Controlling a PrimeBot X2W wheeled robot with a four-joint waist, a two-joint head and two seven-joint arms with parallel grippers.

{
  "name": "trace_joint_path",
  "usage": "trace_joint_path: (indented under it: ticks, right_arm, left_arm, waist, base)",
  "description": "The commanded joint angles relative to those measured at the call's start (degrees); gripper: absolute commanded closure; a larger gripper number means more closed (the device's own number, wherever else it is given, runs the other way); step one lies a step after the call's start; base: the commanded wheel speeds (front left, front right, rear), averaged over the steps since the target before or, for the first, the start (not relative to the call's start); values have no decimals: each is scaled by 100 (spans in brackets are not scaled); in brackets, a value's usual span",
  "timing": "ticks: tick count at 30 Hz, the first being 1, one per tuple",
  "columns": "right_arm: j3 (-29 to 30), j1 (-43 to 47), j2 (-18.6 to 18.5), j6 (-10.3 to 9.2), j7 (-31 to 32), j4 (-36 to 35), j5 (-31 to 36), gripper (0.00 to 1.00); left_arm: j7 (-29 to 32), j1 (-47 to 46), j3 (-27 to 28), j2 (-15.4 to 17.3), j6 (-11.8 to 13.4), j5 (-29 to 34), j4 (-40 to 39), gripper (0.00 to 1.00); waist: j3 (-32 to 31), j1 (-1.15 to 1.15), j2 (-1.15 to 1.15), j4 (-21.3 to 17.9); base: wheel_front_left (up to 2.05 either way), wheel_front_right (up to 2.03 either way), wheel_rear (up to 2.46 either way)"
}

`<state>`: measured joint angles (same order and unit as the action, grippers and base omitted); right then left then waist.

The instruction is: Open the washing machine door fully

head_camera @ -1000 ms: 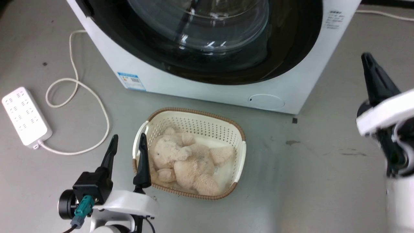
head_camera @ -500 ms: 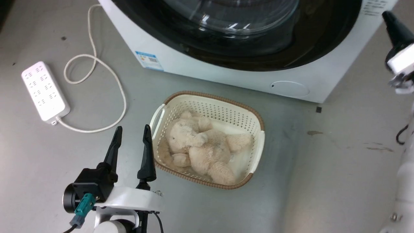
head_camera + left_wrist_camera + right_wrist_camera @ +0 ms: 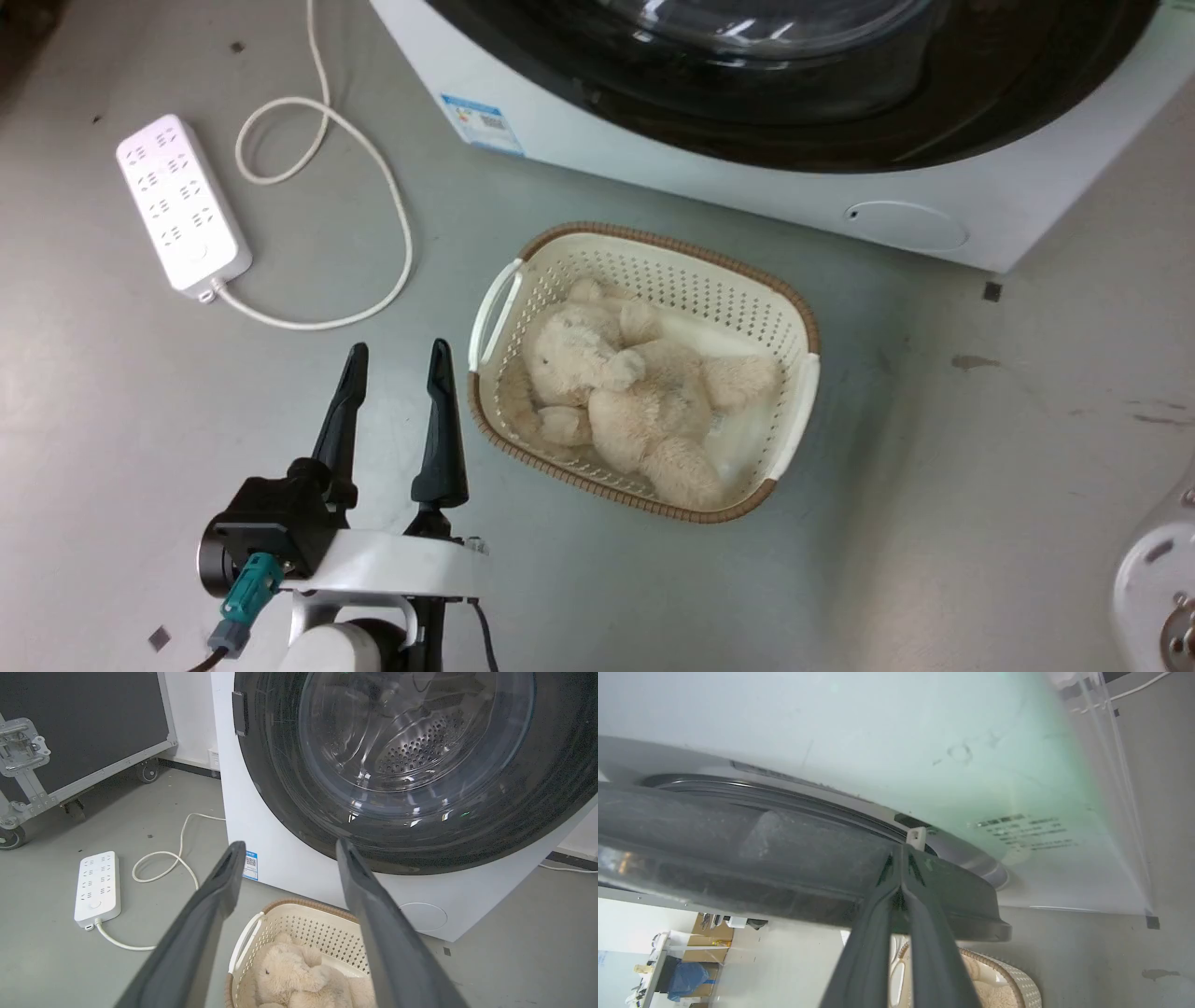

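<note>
A: What's just changed?
B: Your head view has shifted. Your right claw (image 3: 901, 851), pressed together, now noses the washing machine door (image 3: 738, 868) at its latch edge. Your left claw (image 3: 398, 350) hangs spread near the basket (image 3: 653, 245). The door looks hardly open yet

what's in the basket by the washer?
A beige plush bear lies in the cream basket, filling most of it. Whatever may sit under the bear is covered.

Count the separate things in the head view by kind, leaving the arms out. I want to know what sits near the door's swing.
Washing machine: 1
Basket: 1
Plush bear, lying in the basket: 1
Power strip with its cord: 1
Total: 4
</note>
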<state>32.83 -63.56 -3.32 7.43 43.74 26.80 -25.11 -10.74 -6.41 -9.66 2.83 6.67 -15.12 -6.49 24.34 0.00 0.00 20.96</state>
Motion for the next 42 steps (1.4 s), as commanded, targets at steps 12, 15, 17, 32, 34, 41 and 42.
trace_joint_path:
  ticks: [12,15,17,32,34,41,42]
  right_arm:
    - [625,-909,40,5,1048,503,-138,100]
    - [705,-870,41,5,1277,552,-260,100]
    - [730,-803,41,5,1434,596,-400,100]
    - [-1,710,44,6,2202,1192,-2393,100]
    - [-281,1021,44,6,2182,1232,-2661,100]
    - [-1850,2225,44,6,1996,1224,-4151,100]
    - [-2031,2328,44,6,1944,1196,-4325,100]
  left_arm:
    - [-207,-262,-168,4,143,-221,-106,0]
    - [-243,-280,-184,4,157,-260,-100,0]
    - [-267,-275,-174,5,167,-273,-88,0]
    - [-426,104,-58,5,3,-196,262,0]
    - [-426,194,-12,5,-45,-172,319,0]
    - [-426,567,92,5,-228,-56,514,0]
    - [-426,602,93,5,-252,-41,533,0]
  waist:
    - [300,0,0,322]
    - [258,0,0,354]
    - [204,0,0,352]
    - [-823,0,0,377]
    - [-989,0,0,375]
    - [-1545,0,0,370]
    - [-1582,0,0,373]
  base:
    - [0,0,0]
    - [0,0,0]
    - [0,0,0]
    - [0,0,0]
    - [0,0,0]
    - [0,0,0]
    - [0,0,0]
